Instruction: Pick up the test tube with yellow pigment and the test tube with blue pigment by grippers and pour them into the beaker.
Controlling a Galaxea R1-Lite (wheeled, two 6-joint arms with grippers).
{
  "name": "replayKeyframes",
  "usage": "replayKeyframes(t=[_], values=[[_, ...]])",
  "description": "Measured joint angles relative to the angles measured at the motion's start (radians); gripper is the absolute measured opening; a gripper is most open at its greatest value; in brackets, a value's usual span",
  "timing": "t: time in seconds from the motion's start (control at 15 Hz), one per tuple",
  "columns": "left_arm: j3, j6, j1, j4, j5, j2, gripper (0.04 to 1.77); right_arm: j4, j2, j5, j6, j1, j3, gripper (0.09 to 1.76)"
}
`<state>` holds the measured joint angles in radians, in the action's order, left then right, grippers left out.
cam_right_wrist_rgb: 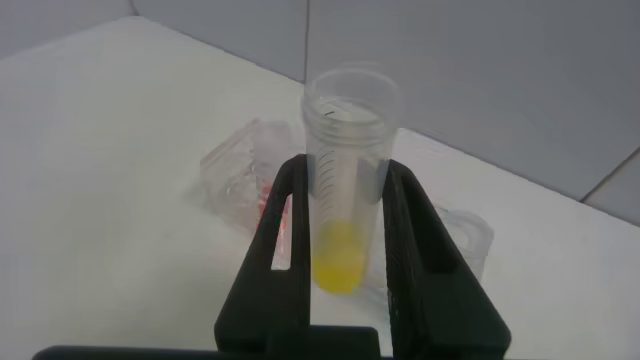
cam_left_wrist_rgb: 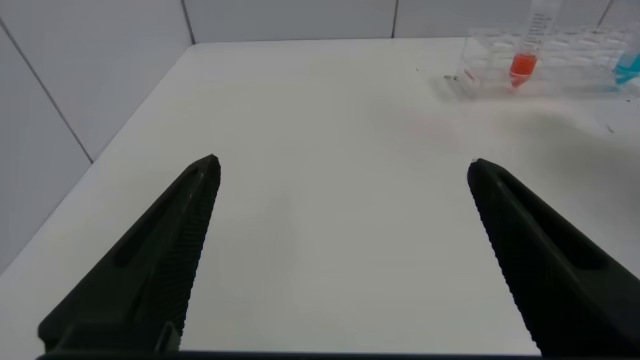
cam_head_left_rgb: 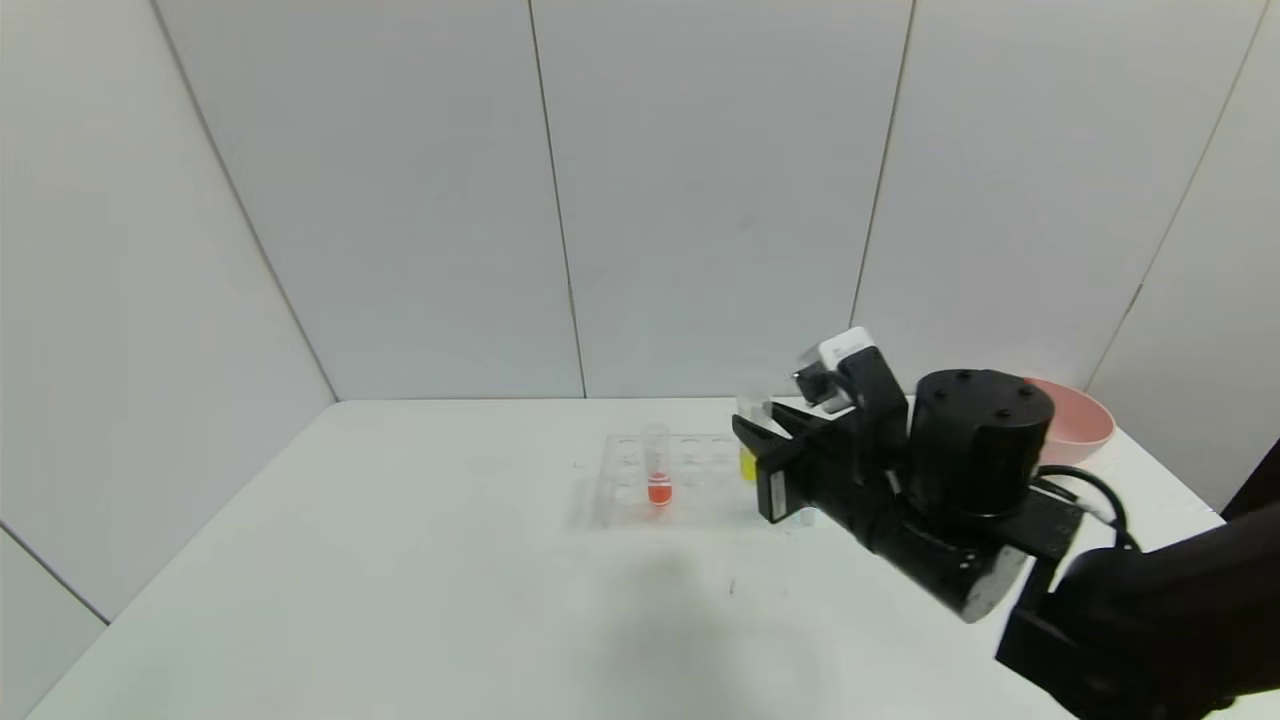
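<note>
right gripper [cam_right_wrist_rgb: 343, 235] clamped on the clear test tube with yellow pigment [cam_right_wrist_rgb: 343, 190], held upright above the white table [cam_head_left_rgb: 420, 570].
it hangs at the right end of the clear multi-hole rack [cam_head_left_rgb: 625, 485], where a clear tube of orange liquid [cam_head_left_rgb: 657, 465] stands. left gripper [cam_left_wrist_rgb: 340, 200] hovers wide open, well apart. a pink bowl [cam_head_left_rgb: 1080, 420] sits far right; a blue-liquid tube [cam_left_wrist_rgb: 628, 68] peeks in at the rack's end.

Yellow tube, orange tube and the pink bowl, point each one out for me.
test tube with yellow pigment [cam_right_wrist_rgb: 338, 262]: right wrist view, on the yellow liquid between the shut right claw's fingers.
orange-liquid tube [cam_head_left_rgb: 658, 492]: head view, on the orange liquid, tube standing in the rack.
pink bowl [cam_head_left_rgb: 1082, 420]: head view, on its outer wall.
</note>
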<state>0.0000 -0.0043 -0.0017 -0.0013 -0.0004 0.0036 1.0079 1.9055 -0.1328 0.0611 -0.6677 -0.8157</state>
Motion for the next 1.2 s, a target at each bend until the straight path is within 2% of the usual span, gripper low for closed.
replayKeyframes(t=[0.13,0.27,0.47,0.67,0.87,1.2], values=[[0.000,0.000,0.000,0.000,0.000,0.000,1.76,-0.072,-0.114,0.214,0.001,0.097,0.086,0.49],[0.000,0.000,0.000,0.000,0.000,0.000,1.76,-0.187,-0.221,0.419,0.008,0.229,0.145,0.49],[0.000,0.000,0.000,0.000,0.000,0.000,1.76,-0.362,-0.340,0.704,0.063,0.457,0.165,0.49],[0.000,0.000,0.000,0.000,0.000,0.000,1.76,-0.457,-0.384,0.919,0.201,0.694,0.145,0.49],[0.000,0.000,0.000,0.000,0.000,0.000,1.76,-0.590,-0.338,0.983,0.321,0.856,0.053,0.49],[0.000,0.000,0.000,0.000,0.000,0.000,1.76,-0.863,-0.184,1.004,0.456,0.984,-0.228,0.49]])
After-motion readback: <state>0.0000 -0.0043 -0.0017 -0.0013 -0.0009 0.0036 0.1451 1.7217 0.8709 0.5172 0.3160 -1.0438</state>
